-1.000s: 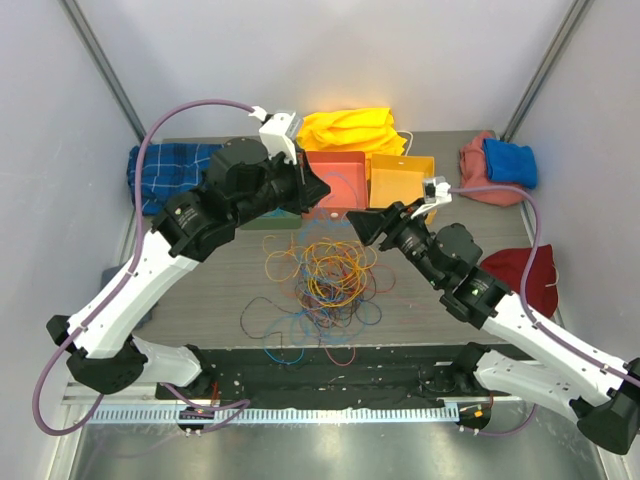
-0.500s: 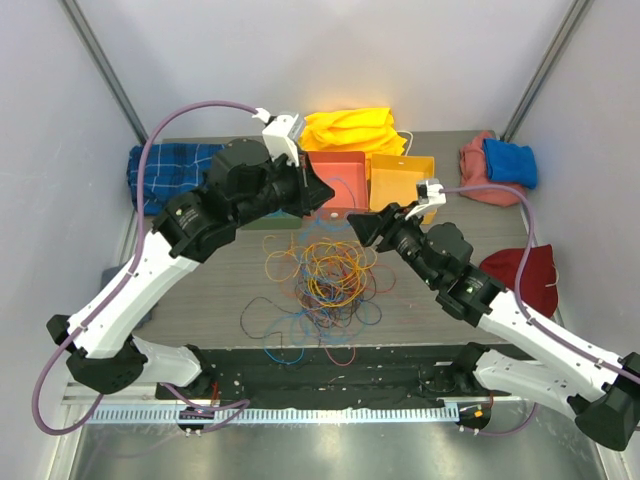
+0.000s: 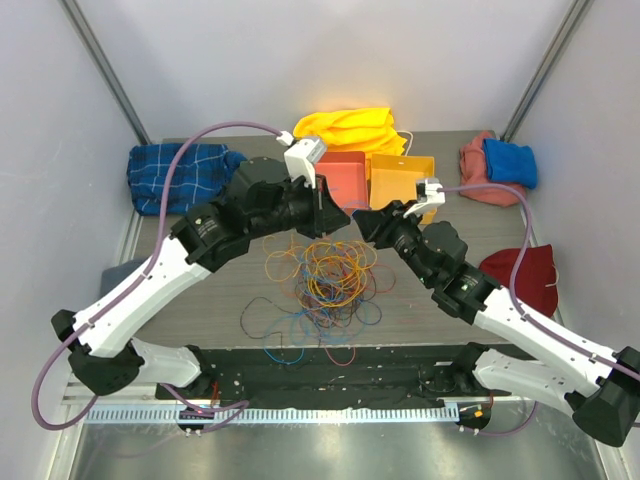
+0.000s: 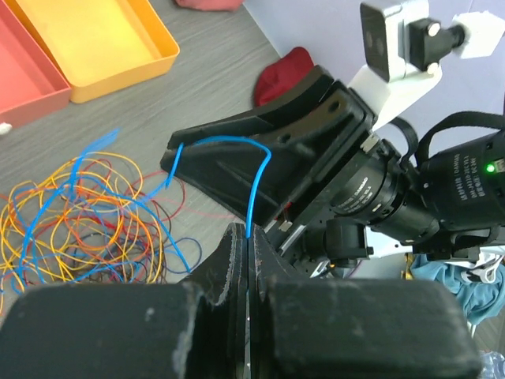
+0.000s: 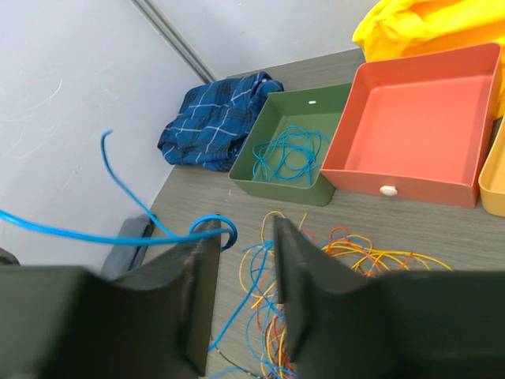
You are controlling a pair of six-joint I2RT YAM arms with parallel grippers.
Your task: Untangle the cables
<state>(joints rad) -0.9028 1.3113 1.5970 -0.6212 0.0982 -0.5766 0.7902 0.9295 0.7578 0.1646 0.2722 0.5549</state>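
Grey wood-grain table [image 3: 410, 320], white cell walls on three sides. Both arms reach in over the middle of the table, and their tips nearly meet above the far edge of the pile.

- The cables [image 3: 325, 275] lie in one loose heap at table centre. Orange and yellow loops are on top, with blue, red and purple strands trailing toward the near edge.
- Left gripper [image 4: 247, 233]: from its wrist camera I see the jaws pressed together on a single blue cable [image 4: 229, 140]. The strand rises from the pinch, arcs over and runs on past the tip of the right gripper [image 5: 243, 237].
- Right gripper: I read the jaws as apart, with table and strands of the pile showing in the gap. The blue cable crosses in front of its left finger [image 5: 197, 292] and curls at the mouth. I cannot tell whether it sits inside the gap, and nothing looks clamped.
- A green tray [image 5: 264, 178] stands at the far side and holds a small coil of blue cables. A red tray [image 5: 418, 126] touches it on the right, and an orange tray [image 3: 398, 180] comes next.
- Other items noted: a plaid cloth [image 3: 170, 170] at far left, a yellow cloth [image 3: 345, 128] behind the trays and a dark red cloth [image 3: 520, 275] by the right arm.
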